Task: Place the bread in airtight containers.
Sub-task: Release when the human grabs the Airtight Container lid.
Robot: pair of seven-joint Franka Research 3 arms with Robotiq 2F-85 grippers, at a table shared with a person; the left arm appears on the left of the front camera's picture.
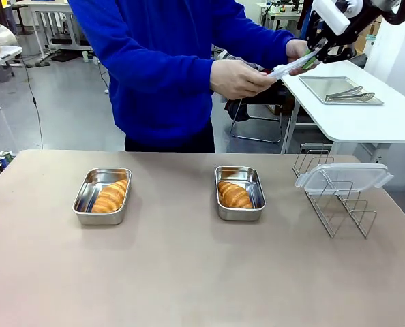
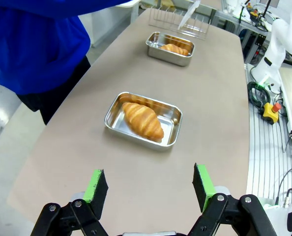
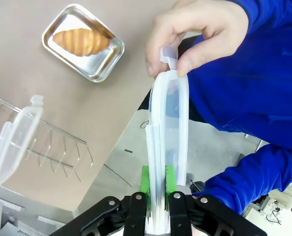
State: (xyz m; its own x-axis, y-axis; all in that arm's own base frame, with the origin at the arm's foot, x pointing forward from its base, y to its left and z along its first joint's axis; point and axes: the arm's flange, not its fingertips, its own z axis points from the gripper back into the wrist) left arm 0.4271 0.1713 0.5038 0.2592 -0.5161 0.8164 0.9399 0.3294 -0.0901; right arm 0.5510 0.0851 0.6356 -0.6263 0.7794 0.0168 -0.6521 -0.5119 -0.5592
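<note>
Clamping a translucent lid [image 1: 291, 67], seemingly by its rim, upper right, the right gripper [image 1: 316, 51] shares it with a person's hand [image 1: 236, 78]; left gripper [image 2: 151, 184] gapes wide. Both croissants [image 1: 112, 196] [image 1: 234, 195] lie in steel pans [image 1: 101, 219] [image 1: 240, 215] mid-frame.

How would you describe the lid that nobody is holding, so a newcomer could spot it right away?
Find the tan table and go to the wire rack near its right end. A translucent plastic lid rests across the top of that rack. Unlike the other lid, held up beyond the table between the right gripper and the person's hand, no hand or gripper touches it.
</note>
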